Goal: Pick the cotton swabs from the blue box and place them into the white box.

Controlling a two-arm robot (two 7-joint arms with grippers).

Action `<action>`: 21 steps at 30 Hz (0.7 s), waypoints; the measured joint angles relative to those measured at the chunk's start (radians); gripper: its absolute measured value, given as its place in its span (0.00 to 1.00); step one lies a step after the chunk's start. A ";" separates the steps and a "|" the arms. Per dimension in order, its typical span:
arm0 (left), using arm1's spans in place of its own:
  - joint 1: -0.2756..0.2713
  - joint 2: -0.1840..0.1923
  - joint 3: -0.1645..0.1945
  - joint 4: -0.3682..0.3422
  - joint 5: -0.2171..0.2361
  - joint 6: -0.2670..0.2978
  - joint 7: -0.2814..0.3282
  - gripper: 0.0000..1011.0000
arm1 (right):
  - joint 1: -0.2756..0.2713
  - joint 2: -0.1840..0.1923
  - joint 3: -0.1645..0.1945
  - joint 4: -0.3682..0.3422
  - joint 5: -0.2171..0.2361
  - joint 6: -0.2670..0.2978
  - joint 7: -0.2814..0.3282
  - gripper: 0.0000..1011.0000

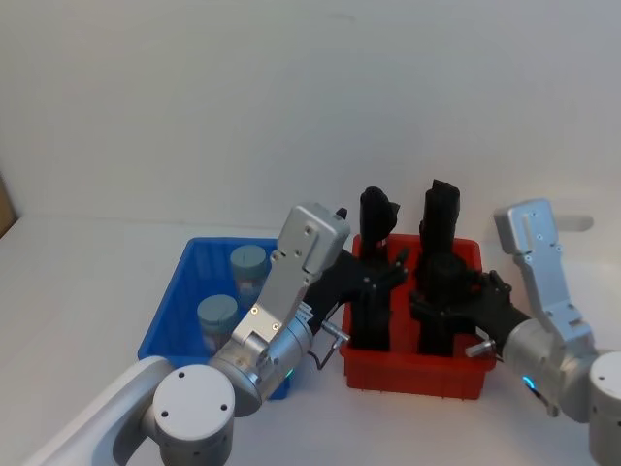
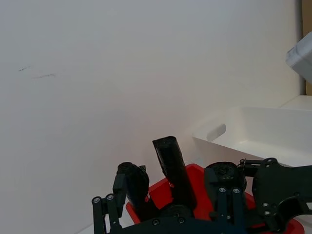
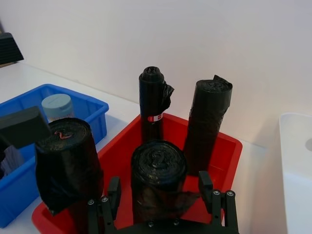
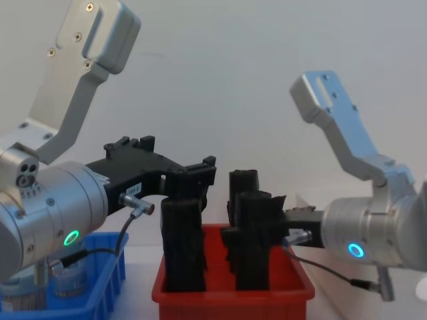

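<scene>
Although the task concerns the cotton swabs (image 1: 217,313), both tools are found at the red bin (image 1: 417,377) rather than at the blue box (image 1: 179,296). Two lidded tubs of swabs stand upright in the blue box, which sits on the table (image 1: 87,252) just beside the red bin on the robot's left; neither tub is touched. Their upright stance leaves the round sides free for a pinch from above. The white box (image 2: 263,129) stands near the red bin on its right side, and the part in view holds no swabs. The left tool (image 2: 161,202) is over the red bin's left half, fingers spread wide; one of the black rolled bundles (image 3: 155,105) lines up with the gap, and whether it is between the fingers or beyond them cannot be determined. The right tool (image 3: 160,187) sits at the red bin's right half, fingers apart, straddling a bundle with a gap on each side, so it is judged not gripping. Assessment: no transfer is made yet. The left arm is nearer the blue box and better placed for the pick. The tall bundles are a collision hazard on the way.
</scene>
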 joint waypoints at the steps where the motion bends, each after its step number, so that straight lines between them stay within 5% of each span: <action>1: 0.000 0.000 0.000 0.000 0.000 0.000 0.000 0.99 | 0.003 -0.003 -0.001 0.006 0.000 -0.003 -0.002 0.99; 12: 0.000 0.000 0.000 0.000 0.000 0.000 0.000 0.99 | 0.034 -0.031 -0.011 0.068 -0.005 -0.033 -0.021 0.99; 21: 0.000 0.000 0.000 0.000 0.000 0.000 0.000 0.99 | 0.043 -0.040 -0.014 0.089 -0.006 -0.043 -0.027 0.79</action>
